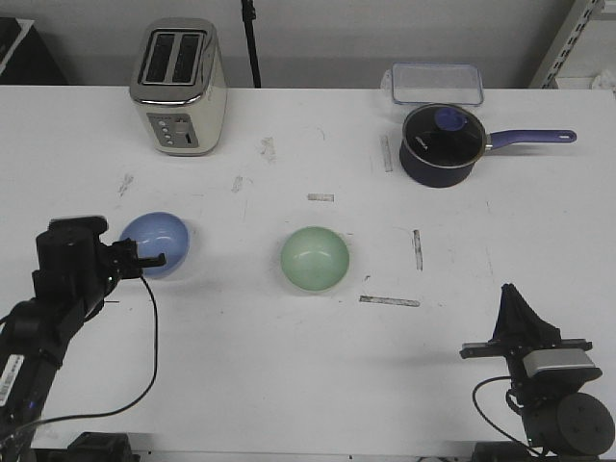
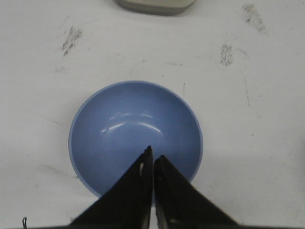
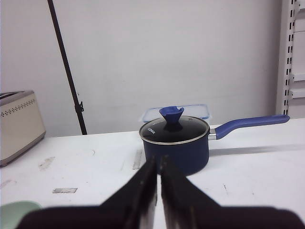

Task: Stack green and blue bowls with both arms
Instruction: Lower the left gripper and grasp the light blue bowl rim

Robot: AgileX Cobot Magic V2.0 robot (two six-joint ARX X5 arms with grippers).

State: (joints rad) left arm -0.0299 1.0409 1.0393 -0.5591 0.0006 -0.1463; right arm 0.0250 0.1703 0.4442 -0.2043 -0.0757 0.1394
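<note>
The blue bowl (image 1: 164, 239) sits upright on the white table at the left. It is near the middle of the left wrist view (image 2: 133, 126). My left gripper (image 1: 152, 258) (image 2: 153, 153) is shut, its tips over the bowl's near-left rim and inside edge, with nothing seen between the fingers. At the table's middle the green bowl (image 1: 315, 260) stands upright and alone; only a pale sliver of it (image 3: 14, 211) shows in the right wrist view. My right gripper (image 1: 508, 293) (image 3: 157, 159) is shut and empty near the front right edge, far from both bowls.
A cream toaster (image 1: 179, 87) stands at the back left. A dark navy saucepan (image 1: 440, 144) with a glass lid and purple handle sits at the back right, with a clear lidded container (image 1: 435, 83) behind it. Grey tape marks (image 1: 389, 301) dot the table.
</note>
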